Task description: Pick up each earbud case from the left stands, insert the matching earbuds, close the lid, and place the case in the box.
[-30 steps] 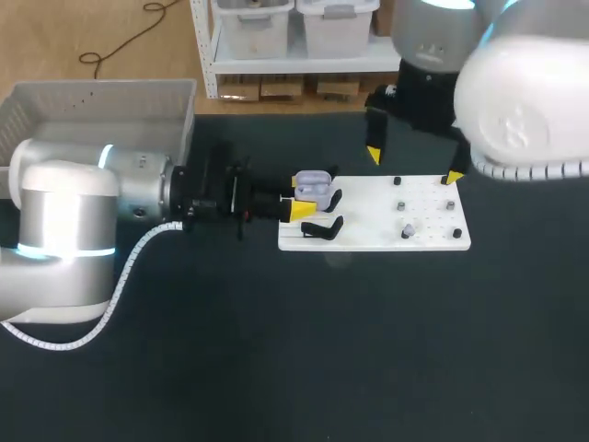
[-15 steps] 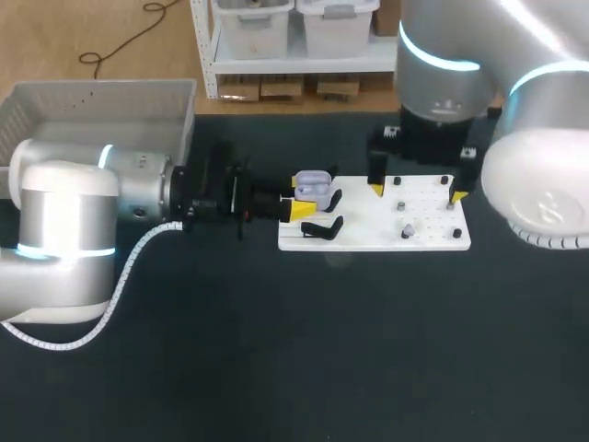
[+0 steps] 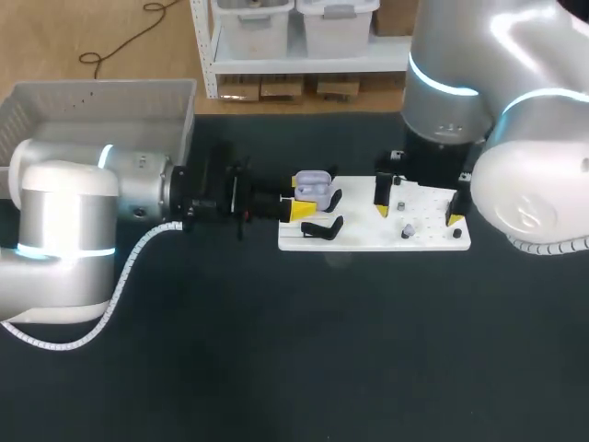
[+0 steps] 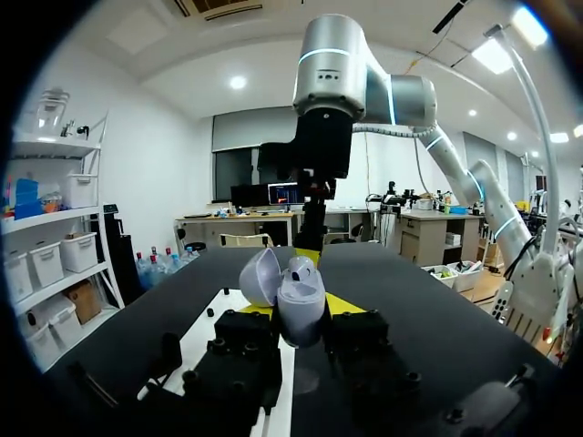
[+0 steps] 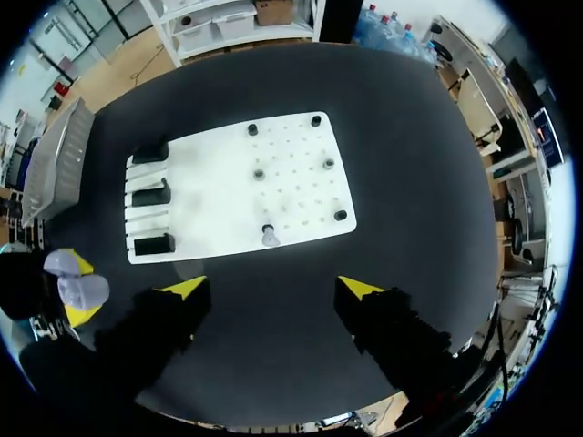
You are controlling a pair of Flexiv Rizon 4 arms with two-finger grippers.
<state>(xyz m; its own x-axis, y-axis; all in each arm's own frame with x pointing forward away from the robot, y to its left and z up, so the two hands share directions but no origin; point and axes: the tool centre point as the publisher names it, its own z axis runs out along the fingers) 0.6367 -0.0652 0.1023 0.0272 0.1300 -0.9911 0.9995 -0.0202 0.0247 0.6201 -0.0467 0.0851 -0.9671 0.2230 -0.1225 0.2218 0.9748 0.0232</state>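
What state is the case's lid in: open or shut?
Open. The lid stands swung back off the case, hinged at one side.

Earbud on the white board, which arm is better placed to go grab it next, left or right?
Right. The right hand, open and empty, hangs over the white board near the earbud. The left hand is shut on the open case, so it seems busy.

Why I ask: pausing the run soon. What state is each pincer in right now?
Left pincer: closed on the open earbud case.
Right pincer: open, holding nothing.
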